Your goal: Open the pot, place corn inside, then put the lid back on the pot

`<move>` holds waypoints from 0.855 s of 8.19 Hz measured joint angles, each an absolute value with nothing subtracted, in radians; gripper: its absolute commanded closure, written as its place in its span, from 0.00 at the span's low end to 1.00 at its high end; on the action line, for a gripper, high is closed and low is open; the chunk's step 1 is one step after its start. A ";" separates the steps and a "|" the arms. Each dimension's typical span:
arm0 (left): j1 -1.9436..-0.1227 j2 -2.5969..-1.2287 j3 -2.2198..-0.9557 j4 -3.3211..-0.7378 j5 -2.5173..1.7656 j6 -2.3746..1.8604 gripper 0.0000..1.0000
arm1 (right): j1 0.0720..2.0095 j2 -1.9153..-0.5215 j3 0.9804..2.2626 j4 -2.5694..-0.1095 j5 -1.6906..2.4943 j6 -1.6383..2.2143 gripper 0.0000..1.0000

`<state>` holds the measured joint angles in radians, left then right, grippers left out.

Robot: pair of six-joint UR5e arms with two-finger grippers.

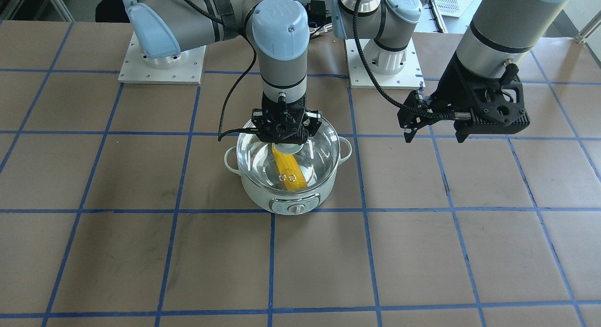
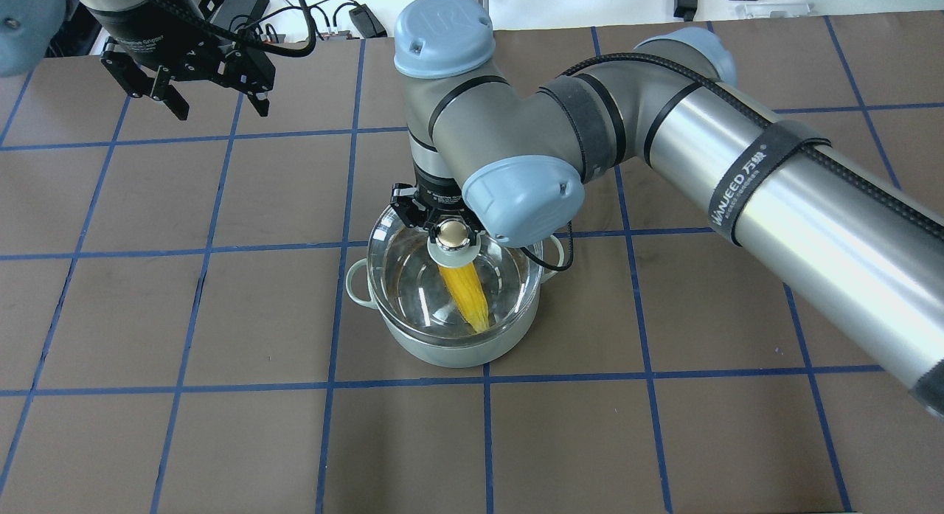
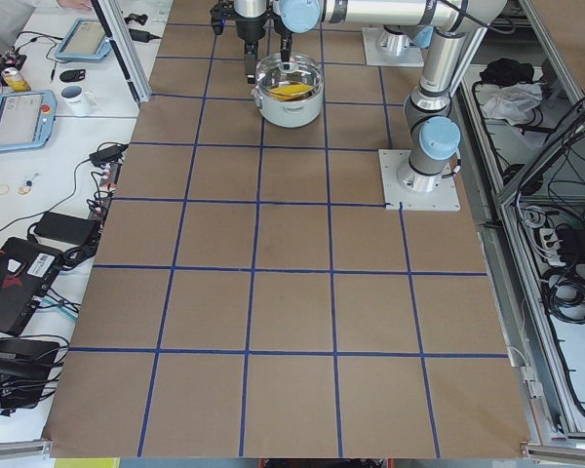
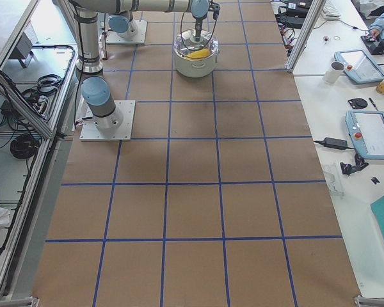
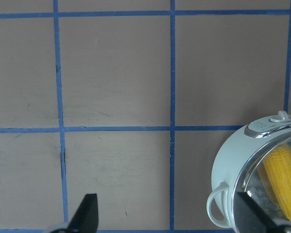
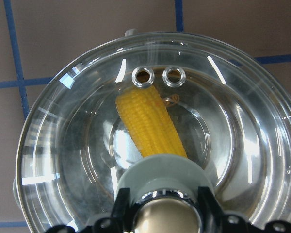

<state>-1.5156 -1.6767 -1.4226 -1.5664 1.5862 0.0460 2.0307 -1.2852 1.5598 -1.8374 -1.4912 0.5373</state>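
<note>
Front view: your right gripper (image 1: 286, 141) is clamped on the knob of the lid (image 1: 324, 148), which sits on the pot (image 1: 263, 195) with the corn (image 1: 288, 170) inside. Overhead: your left gripper (image 2: 221, 110) hangs spread wide and empty, well off to the side. Right wrist cam: corn lying under the glass
</note>
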 measured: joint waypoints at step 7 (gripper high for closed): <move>-1.516 -1.677 -1.424 -1.569 1.586 0.045 0.00 | 2.032 -1.280 1.576 -1.850 -1.467 0.535 1.00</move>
